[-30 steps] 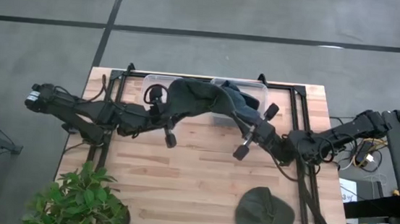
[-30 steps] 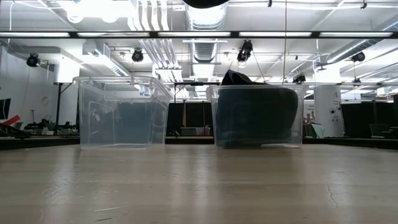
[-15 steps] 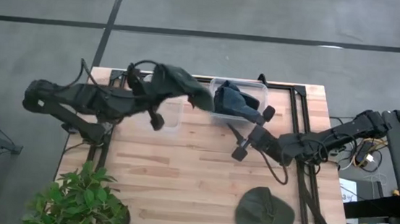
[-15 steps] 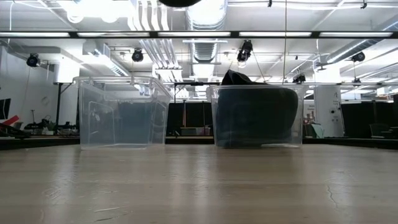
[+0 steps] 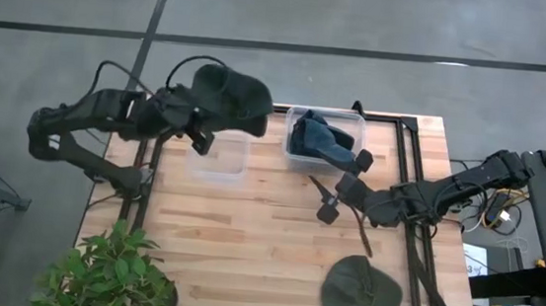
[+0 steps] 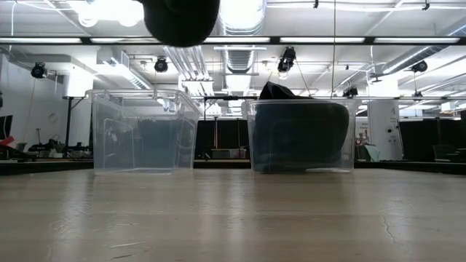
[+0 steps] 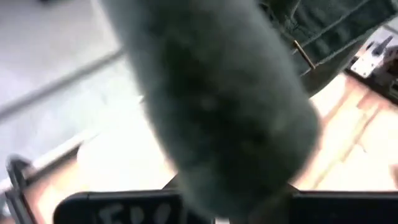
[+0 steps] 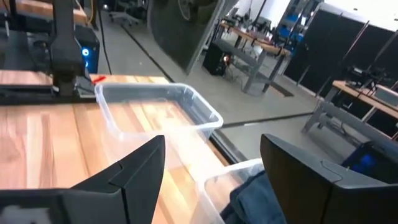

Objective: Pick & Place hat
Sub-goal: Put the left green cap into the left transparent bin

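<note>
a dark green hat [image 5: 230,100] is held aloft by the left gripper [image 5: 200,117], clamped on it, above the far rim of the empty clear bin [image 5: 218,155]; the right gripper [image 5: 341,186] is spread wide, holding nothing, just beside the second bin [image 5: 326,138] of dark hats; another green cap [image 5: 362,292] lies near the table's [image 5: 246,240] front edge.
</note>
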`<move>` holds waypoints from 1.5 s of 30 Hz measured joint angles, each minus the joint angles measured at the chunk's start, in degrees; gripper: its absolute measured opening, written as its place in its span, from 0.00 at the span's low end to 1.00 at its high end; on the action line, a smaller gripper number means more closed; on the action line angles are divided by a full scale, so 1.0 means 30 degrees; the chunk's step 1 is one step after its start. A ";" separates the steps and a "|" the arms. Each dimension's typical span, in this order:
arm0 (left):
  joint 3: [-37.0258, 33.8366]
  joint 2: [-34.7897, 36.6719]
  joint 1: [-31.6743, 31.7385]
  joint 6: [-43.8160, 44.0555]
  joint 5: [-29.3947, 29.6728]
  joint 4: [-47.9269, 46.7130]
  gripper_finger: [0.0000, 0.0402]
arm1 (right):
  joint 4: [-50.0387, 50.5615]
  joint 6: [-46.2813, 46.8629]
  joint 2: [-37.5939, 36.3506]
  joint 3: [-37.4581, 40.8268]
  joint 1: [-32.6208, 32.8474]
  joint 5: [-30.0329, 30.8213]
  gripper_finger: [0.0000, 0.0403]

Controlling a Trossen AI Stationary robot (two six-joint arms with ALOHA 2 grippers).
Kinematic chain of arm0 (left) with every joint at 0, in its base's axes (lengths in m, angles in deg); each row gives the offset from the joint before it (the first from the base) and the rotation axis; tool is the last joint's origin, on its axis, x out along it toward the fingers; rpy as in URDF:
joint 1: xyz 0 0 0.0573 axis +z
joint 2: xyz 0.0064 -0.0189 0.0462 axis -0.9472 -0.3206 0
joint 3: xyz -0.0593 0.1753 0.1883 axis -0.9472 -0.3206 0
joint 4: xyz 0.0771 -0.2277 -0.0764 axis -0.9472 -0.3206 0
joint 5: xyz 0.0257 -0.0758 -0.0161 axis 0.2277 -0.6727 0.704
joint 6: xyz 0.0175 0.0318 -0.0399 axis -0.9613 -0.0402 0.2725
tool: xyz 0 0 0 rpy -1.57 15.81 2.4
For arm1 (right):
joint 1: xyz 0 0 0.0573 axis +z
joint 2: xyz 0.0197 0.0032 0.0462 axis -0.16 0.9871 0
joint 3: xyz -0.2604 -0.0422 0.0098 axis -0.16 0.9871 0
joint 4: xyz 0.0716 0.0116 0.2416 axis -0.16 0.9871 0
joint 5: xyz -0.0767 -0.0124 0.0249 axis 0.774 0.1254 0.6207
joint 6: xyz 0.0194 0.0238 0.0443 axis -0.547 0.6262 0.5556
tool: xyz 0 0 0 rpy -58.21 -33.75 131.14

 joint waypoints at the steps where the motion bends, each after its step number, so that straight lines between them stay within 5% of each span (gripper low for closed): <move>1: -0.0027 -0.0018 0.0476 0.0290 -0.0681 -0.0343 0.02 | 0.0307 0.0235 0.0000 0.0000 0.0000 -0.0011 0.63; 8: -0.0072 -0.0167 0.4029 0.1445 -0.1944 -0.2204 0.02 | 0.2742 0.2300 0.0000 0.0000 0.0047 -0.0047 0.61; 13: -0.0211 -0.0554 0.6569 0.1974 -0.4972 -0.2451 0.02 | 0.3526 0.3130 0.0000 0.0036 0.0102 -0.0056 0.59; 20: -0.2212 -0.1362 0.8120 0.2239 -0.7101 -0.3588 0.02 | 0.3978 0.3435 0.0000 0.0117 0.0273 -0.0113 0.59; 33: -0.5276 -0.2357 0.8275 0.3016 -1.0440 -0.3835 0.03 | 0.3963 0.3665 0.0000 0.0751 0.0350 -0.0754 0.59; 45: -0.6442 -0.2871 0.8275 0.2399 -1.1419 -0.1996 0.03 | 0.3963 0.3599 0.0000 0.0896 0.0343 -0.0747 0.59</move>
